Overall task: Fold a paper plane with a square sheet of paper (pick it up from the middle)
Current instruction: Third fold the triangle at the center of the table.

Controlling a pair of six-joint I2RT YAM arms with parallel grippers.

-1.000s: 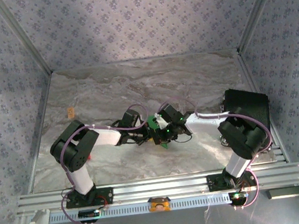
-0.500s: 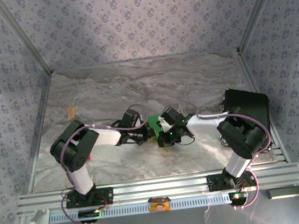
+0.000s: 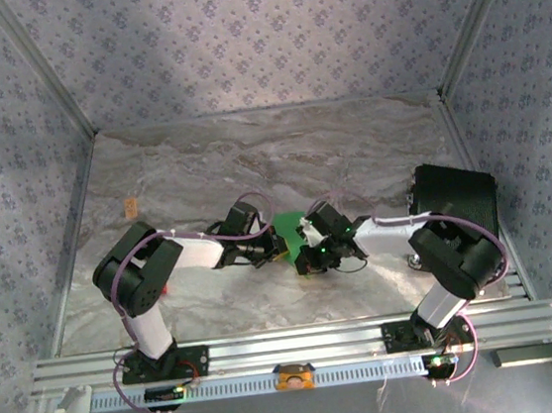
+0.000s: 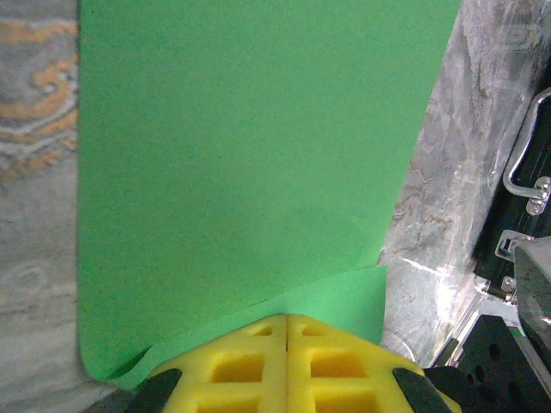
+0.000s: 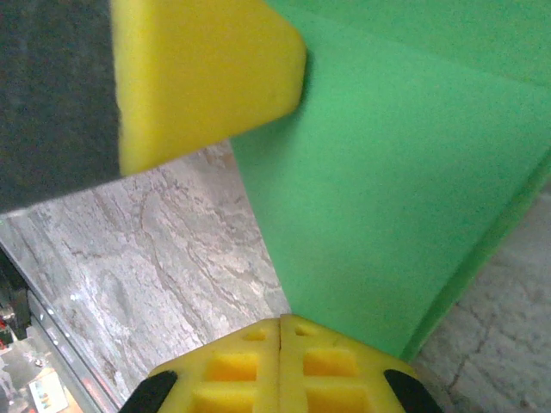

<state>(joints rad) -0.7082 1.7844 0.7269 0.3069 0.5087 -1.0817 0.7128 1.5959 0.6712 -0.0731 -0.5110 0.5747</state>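
As left tool (image 4: 287, 320) and right tool (image 5: 281, 323) clamp the green paper (image 4: 241, 155), it curls

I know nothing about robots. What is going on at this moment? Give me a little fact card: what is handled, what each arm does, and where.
Item handled: green paper sheet, two layers showing near the fingers
Left end effector: shut on the sheet's near edge
Right end effector: shut on another edge of the sheet
Where: between the two arms, over the marbled table
Nearby: black case at the table's right side
Plane: not yet formed; the paper is a broad sheet
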